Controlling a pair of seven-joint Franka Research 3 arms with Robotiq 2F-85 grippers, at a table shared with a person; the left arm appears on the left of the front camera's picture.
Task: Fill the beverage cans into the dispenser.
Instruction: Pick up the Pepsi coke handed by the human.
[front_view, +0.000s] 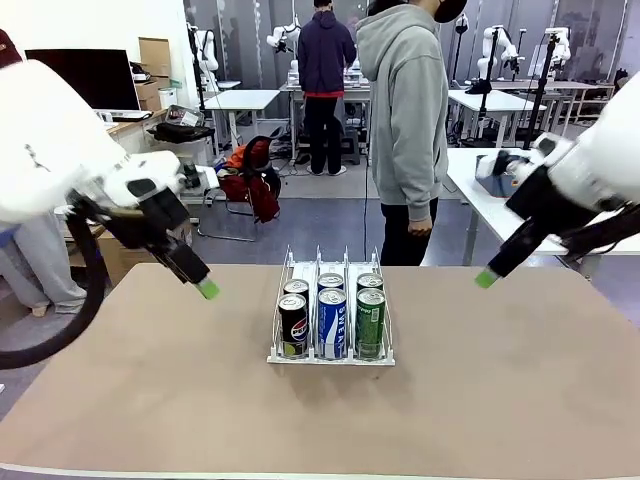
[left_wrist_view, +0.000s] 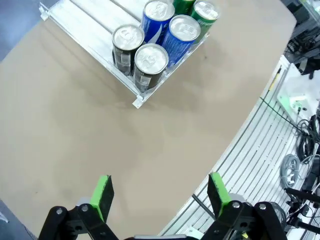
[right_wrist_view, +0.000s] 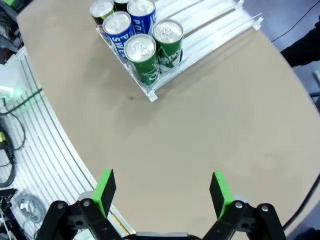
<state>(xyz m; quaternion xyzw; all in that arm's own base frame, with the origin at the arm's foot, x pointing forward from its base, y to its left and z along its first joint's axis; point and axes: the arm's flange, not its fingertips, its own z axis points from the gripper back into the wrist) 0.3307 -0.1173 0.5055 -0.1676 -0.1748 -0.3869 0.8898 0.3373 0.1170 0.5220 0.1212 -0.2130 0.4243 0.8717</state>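
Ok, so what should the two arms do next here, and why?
Probably keep drawing both arms up and back. The left gripper and right gripper hang open and empty above the table, and every one of the six cans in sight already stands in the dispenser, two per lane.

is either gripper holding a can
No, the left gripper and right gripper hang open and empty, while the cans stand in the dispenser.

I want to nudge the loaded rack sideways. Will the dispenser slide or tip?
Likely slides: the dispenser sits flat on the table. Six upright cans at its front probably make that end heavier. Its thin dividers look fragile.
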